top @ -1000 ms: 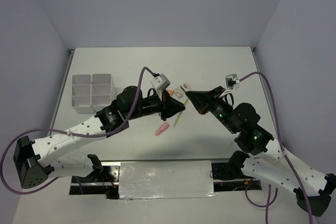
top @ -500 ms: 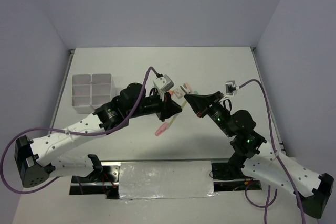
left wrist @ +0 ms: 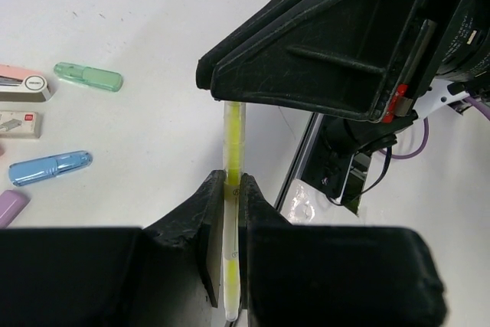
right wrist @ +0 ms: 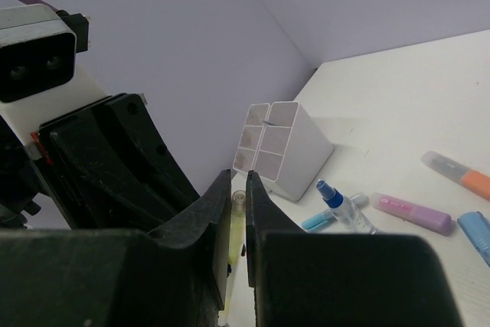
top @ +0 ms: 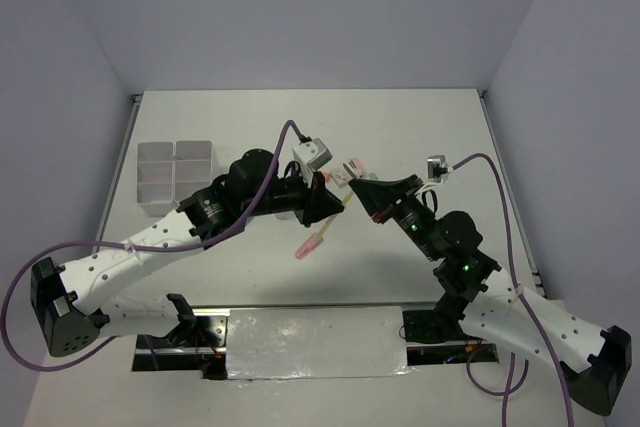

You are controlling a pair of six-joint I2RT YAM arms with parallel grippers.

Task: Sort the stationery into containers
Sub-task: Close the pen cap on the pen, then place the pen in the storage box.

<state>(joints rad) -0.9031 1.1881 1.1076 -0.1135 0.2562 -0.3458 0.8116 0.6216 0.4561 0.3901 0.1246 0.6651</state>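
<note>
One yellow pen (left wrist: 232,132) is held in the air over the middle of the table (top: 420,127), caught from both ends. The left gripper (left wrist: 231,183) is clamped on its lower part and the right gripper (right wrist: 239,180) is pinched on its upper part, the two sets of black fingers tip to tip. One white organizer (right wrist: 279,147) with six open compartments stands well apart from the pen, toward the far left of the table. The left wrist view shows one green marker (left wrist: 88,76), one blue marker (left wrist: 50,167), the end of one purple piece (left wrist: 11,206) and one white eraser (left wrist: 19,122) lying loose below the grippers. The right wrist view shows one blue-capped bottle (right wrist: 341,203) near the organizer, with one purple marker (right wrist: 413,214) just beside it and one orange-tipped marker (right wrist: 459,170) further out. One pink marker (top: 310,244) lies on the table nearer the bases, under the left arm's wrist. From above, the grippers cover most of the loose items. Both arms reach inward from their bases, elbows bent outward, wrists meeting nose to nose at the centre.
</note>
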